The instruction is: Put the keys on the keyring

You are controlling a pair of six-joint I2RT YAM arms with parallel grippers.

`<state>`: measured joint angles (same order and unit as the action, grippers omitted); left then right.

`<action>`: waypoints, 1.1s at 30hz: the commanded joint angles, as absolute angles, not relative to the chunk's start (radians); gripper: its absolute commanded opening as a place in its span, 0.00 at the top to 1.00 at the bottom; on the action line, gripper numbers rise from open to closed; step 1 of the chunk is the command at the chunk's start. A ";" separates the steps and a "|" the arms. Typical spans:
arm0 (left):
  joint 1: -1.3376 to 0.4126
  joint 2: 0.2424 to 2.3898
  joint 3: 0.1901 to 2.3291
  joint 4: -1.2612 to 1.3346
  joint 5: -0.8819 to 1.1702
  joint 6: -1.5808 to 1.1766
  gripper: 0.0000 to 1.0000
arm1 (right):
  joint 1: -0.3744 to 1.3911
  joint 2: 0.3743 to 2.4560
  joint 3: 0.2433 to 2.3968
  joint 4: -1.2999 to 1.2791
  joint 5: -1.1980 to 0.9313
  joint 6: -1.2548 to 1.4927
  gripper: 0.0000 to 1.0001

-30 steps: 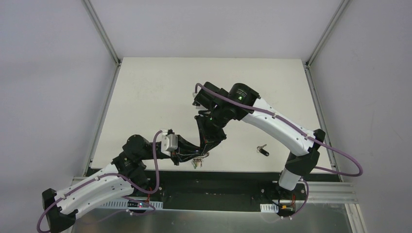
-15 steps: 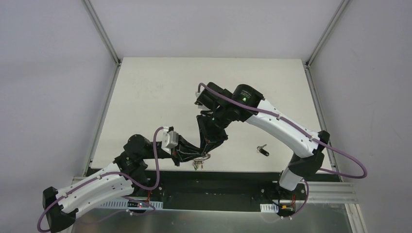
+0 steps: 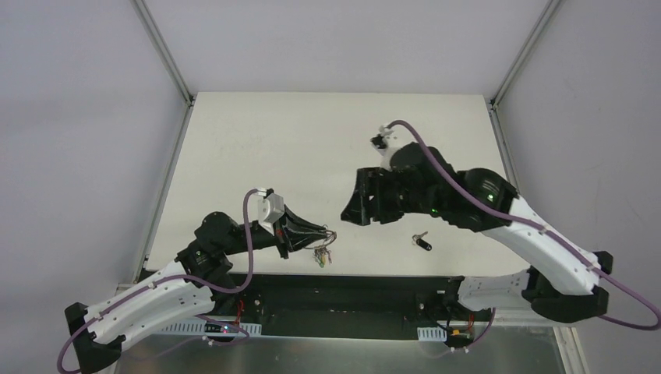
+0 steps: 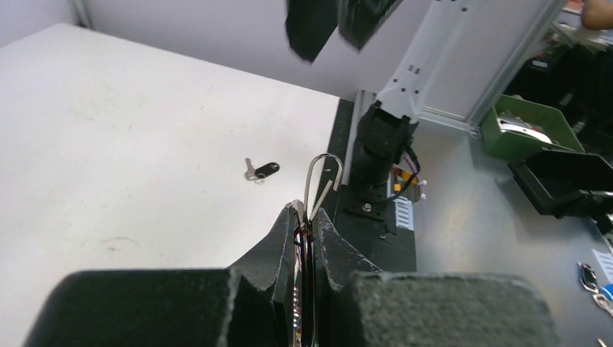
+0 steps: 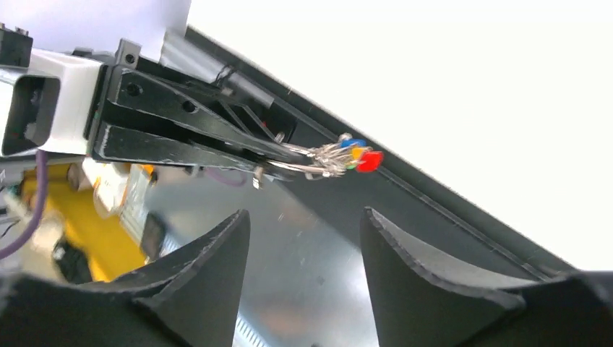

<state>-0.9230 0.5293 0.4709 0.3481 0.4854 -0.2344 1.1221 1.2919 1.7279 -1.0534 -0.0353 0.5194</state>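
My left gripper [image 3: 327, 234] [image 4: 309, 213] is shut on the wire keyring [image 4: 325, 155] [image 5: 303, 168], held in the air near the table's front edge. A bunch of keys [image 3: 321, 255] [image 5: 350, 155] hangs from the ring; blue, yellow and red heads show, and something greenish low in the bunch. The black-headed key [image 3: 422, 240] [image 4: 264, 170] lies alone on the table, right of both grippers. My right gripper [image 3: 347, 212] [image 5: 303, 217] is open and empty, a short way right of the keyring and above table level.
The white table [image 3: 257, 148] ends at a black strip [image 3: 351, 284] along its near edge, just under the hanging keys. Metal frame posts [image 3: 164, 54] stand at the back corners. A green bin [image 4: 538, 123] sits off the table.
The right gripper opened, let go at the keyring and swung away to the right. The left gripper kept the ring and shifted slightly up and right. The black key stayed put.
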 commanded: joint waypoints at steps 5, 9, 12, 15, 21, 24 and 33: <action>-0.925 0.461 0.567 0.170 0.211 -0.250 1.00 | 1.110 0.991 1.367 -0.769 0.462 0.450 0.32; -0.925 0.437 0.580 0.110 0.065 -0.284 1.00 | 1.081 0.942 1.227 -0.725 0.505 0.478 0.29; -0.926 0.444 0.611 0.040 -0.008 -0.322 1.00 | 1.012 0.950 1.146 -0.743 0.529 0.559 0.27; -0.925 0.452 0.656 -0.044 -0.070 -0.338 1.00 | 0.850 0.981 1.074 -0.803 0.475 0.710 0.36; -0.925 0.419 0.716 -0.173 -0.111 -0.352 1.00 | 0.674 0.976 0.841 -0.705 0.399 0.846 0.48; -0.925 0.395 0.733 -0.246 -0.124 -0.355 1.00 | 0.643 0.957 0.722 -0.654 0.373 0.936 0.51; -0.925 0.352 0.793 -0.438 -0.144 -0.349 1.00 | 0.644 0.840 0.481 -0.588 0.334 1.161 0.57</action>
